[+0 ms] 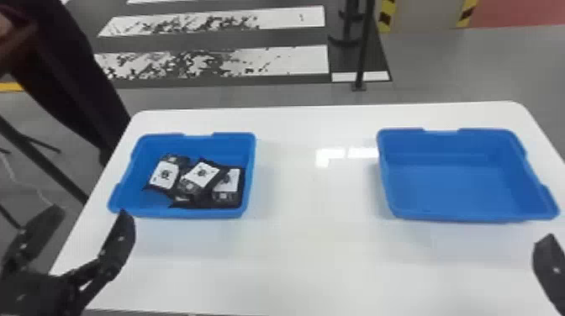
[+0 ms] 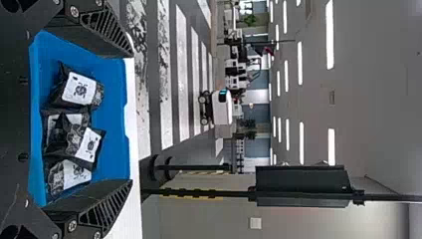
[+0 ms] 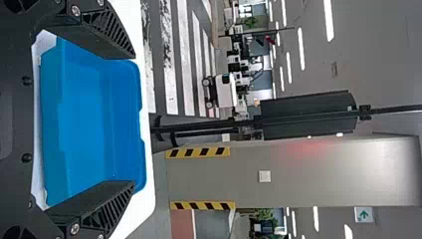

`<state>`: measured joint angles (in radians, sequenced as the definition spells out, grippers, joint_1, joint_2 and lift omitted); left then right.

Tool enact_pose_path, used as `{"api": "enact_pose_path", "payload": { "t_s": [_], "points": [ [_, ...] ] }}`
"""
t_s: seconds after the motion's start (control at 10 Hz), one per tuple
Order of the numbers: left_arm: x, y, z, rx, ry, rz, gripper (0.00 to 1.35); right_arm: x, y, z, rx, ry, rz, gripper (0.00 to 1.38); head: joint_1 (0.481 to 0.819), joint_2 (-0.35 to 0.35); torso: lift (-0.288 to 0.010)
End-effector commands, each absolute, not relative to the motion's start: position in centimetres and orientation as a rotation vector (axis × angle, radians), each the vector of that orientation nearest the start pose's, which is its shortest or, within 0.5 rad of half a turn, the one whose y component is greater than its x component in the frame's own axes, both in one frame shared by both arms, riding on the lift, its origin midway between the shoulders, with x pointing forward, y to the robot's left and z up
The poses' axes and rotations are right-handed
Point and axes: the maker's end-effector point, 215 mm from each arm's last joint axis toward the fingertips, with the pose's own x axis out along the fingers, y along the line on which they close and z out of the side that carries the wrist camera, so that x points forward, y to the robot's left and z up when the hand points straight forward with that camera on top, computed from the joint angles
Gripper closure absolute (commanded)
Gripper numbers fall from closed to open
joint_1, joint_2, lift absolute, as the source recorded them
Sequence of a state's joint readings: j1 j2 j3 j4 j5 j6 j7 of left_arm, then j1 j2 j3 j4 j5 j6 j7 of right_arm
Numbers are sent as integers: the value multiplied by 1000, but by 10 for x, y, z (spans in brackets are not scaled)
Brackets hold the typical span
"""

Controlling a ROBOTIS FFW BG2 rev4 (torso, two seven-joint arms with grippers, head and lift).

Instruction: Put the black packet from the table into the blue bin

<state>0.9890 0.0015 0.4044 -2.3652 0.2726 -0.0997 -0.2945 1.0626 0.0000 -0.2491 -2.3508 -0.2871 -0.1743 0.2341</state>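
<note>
My left gripper (image 1: 90, 227) stands open at the lower left in the head view, in front of the left blue bin (image 1: 180, 213), nothing between its fingers. Several black packets (image 1: 201, 178) with white labels lie piled in that bin. The left wrist view has the same packets (image 2: 79, 89) beyond my open left gripper (image 2: 132, 119). At the head view's right edge is one finger of my right gripper (image 1: 548, 262). In the right wrist view my right gripper (image 3: 134, 119) is open, with the right blue bin (image 3: 84, 119), holding nothing, beyond it.
Both bins stand on a white table (image 1: 315, 235), with a wide gap between them. The right bin (image 1: 454, 216) is near the table's right edge. Beyond the table's far edge is a black post (image 1: 362, 50) on the floor.
</note>
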Motion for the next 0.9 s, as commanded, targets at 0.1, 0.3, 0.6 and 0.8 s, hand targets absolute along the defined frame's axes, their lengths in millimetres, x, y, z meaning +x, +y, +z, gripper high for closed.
{"api": "enact_pose_path", "payload": {
  "t_s": [0.1, 0.3, 0.6, 0.8],
  "points": [
    [302, 340, -290, 22, 58, -27, 136, 286, -298, -309, 82, 74, 35, 114, 695, 96, -110],
    [301, 338, -290, 13, 58, -28, 136, 288, -297, -306, 83, 66, 37, 114, 695, 86, -110],
    [304, 332, -290, 0, 56, -45, 136, 289, -297, -305, 82, 64, 38, 114, 695, 79, -110],
    [305, 332, -289, -4, 53, -45, 136, 290, -297, -304, 83, 59, 37, 114, 695, 72, -110]
  ]
}}
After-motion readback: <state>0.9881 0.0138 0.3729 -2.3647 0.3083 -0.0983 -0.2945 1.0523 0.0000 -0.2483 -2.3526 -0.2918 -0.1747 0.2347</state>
